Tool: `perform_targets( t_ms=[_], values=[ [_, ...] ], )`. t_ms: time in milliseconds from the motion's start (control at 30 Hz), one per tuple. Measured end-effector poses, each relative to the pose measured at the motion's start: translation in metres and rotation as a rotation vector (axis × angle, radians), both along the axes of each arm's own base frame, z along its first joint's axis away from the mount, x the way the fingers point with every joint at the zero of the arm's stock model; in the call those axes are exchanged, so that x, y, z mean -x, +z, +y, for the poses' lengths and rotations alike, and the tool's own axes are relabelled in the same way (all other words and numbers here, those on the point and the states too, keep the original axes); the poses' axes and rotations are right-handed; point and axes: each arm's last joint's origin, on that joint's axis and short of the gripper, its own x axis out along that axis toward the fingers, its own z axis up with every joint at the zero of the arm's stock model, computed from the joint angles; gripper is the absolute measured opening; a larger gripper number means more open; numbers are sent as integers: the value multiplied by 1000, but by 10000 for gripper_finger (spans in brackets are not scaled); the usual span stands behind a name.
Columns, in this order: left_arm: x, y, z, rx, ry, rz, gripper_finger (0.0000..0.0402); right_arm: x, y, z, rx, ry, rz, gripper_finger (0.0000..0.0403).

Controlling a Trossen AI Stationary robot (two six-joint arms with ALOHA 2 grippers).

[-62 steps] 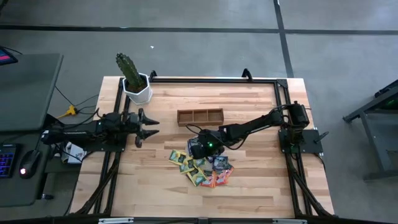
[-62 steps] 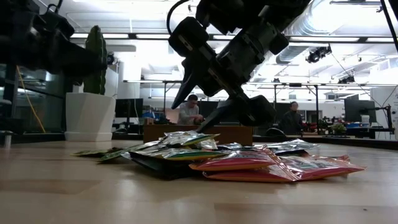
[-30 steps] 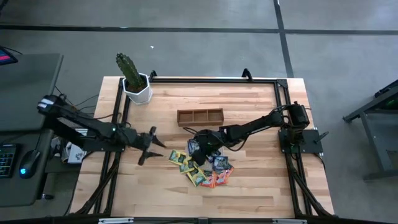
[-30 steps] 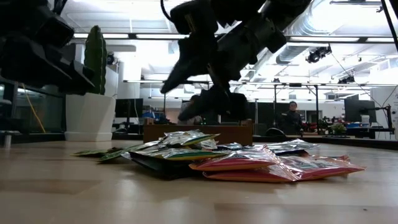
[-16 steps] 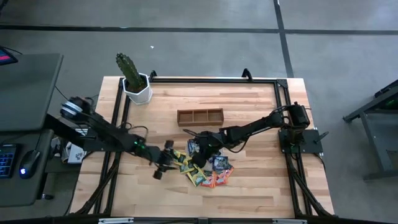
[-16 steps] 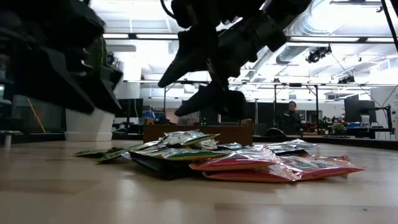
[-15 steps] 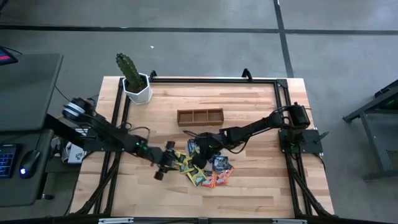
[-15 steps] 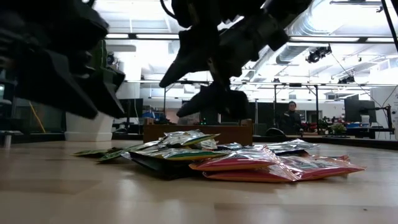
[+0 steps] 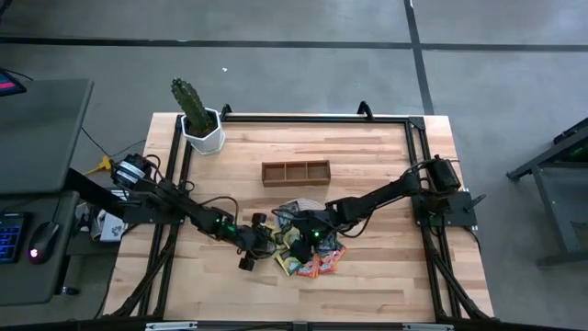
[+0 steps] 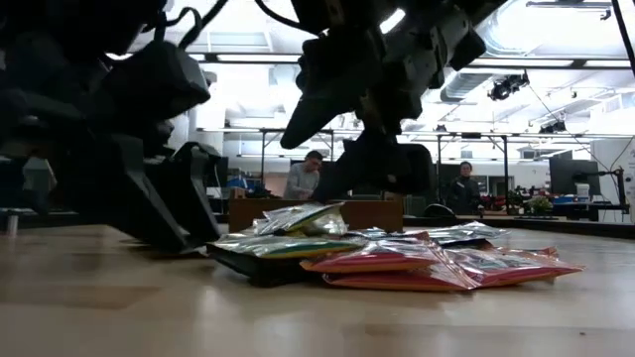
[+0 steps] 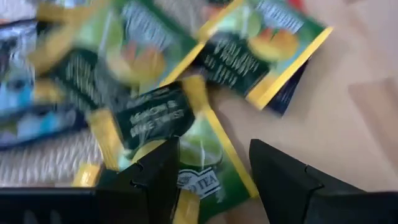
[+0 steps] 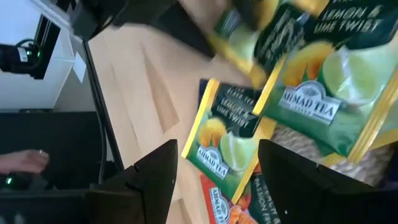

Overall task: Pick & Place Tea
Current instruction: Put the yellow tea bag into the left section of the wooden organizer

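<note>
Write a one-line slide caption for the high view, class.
Both grippers, left and right, open over the tea sachets below the wooden tray.

I see a grey floor (image 9: 294, 74) crossed by dark lines, a desk (image 9: 41, 129) at the left, and ceiling lights (image 10: 243, 58) over distant workstations.

The pale butcher-block wooden surface (image 9: 367, 165) fills the middle of the high view. On it, at upper left, stands a white faceted pot with a green cactus (image 9: 201, 130). A brown wooden three-compartment tray (image 9: 295, 172) lies at centre. Below it, a heap of small flat yellow-green, dark and orange-red tea sachets (image 9: 312, 250) partly covers a round pale woven mat (image 9: 296, 208).
</note>
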Motion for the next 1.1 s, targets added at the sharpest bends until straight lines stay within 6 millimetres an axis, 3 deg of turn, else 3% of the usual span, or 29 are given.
perform_targets(
  t_ms=[300, 667, 1100],
  values=[
    [1, -1, 1, 16, 42, 25, 192, -8, 8, -1, -33, -12, -103, 220],
    [1, -2, 2, 9, 54, 23, 192, -14, 10, -25, -27, -132, -121, 220],
    [2, -2, 2, 3, 56, 23, 192, -19, -8, -27, -99, -181, -62, 220]
  ],
)
